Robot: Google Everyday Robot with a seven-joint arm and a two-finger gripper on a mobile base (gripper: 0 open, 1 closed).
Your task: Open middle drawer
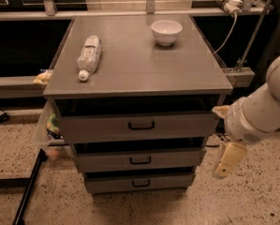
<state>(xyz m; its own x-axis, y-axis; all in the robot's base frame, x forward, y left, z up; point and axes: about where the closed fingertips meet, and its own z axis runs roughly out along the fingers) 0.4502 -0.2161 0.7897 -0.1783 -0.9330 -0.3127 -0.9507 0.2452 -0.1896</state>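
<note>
A grey metal cabinet [139, 69] has three stacked drawers. The middle drawer [106, 161] is a wide flat grey front with a small black loop handle [140, 161] at its centre. It sits between the taller top drawer [97, 127] and the shortest bottom drawer [106, 184]. All three fronts stand a little forward of the frame, with dark gaps above them. My gripper [227, 159] hangs at the right of the cabinet, level with the middle drawer and apart from it, below my white arm [263, 109].
A plastic bottle [89, 55] lies on the cabinet top at the left and a white bowl [166, 31] stands at the back right. A black pole [29, 191] leans at the lower left. Cables and a rail [238, 74] run behind on the right. The floor [252, 200] is speckled.
</note>
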